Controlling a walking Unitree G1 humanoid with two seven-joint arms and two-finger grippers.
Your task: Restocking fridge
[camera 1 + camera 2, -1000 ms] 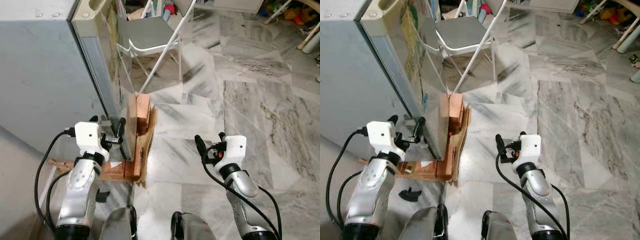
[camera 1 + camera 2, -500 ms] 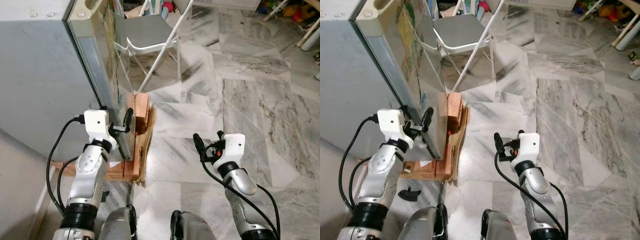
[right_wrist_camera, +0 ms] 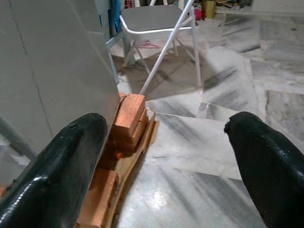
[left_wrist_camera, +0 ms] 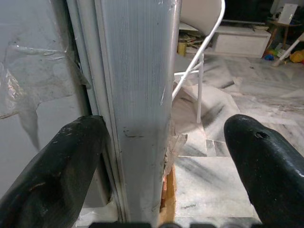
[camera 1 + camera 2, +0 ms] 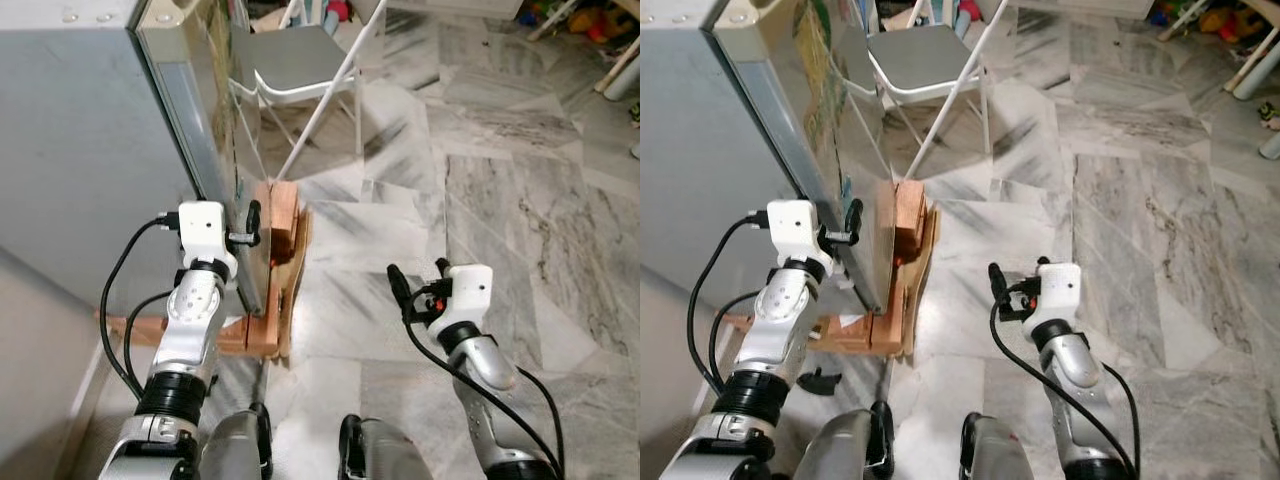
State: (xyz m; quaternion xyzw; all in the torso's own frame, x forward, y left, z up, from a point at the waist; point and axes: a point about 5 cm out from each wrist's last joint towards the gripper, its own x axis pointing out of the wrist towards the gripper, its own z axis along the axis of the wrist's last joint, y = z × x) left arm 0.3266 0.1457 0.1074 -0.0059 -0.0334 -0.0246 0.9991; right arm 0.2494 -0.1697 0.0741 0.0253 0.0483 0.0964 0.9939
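Here the step in hand is opening the fridge (image 5: 90, 130). The left gripper (image 5: 243, 237), fingers spread, straddles the door edge (image 4: 135, 118) without pinching it; the right gripper (image 5: 415, 290), also released, idles well apart from the fridge. Wood blocks (image 5: 280, 230) lie at the fridge's foot, a chair (image 5: 295, 65) beyond it. Next, probably: clamp the edge and swing the door out.

The fridge door (image 5: 205, 130) has a brushed, ribbed grey metal edge (image 4: 137, 95) with a glossy reflecting front, below it lie rough orange wood blocks (image 5: 283, 222), and beside it the floor (image 5: 520, 200) is polished veined marble, the chair (image 5: 295, 65) matt grey on white tubes.
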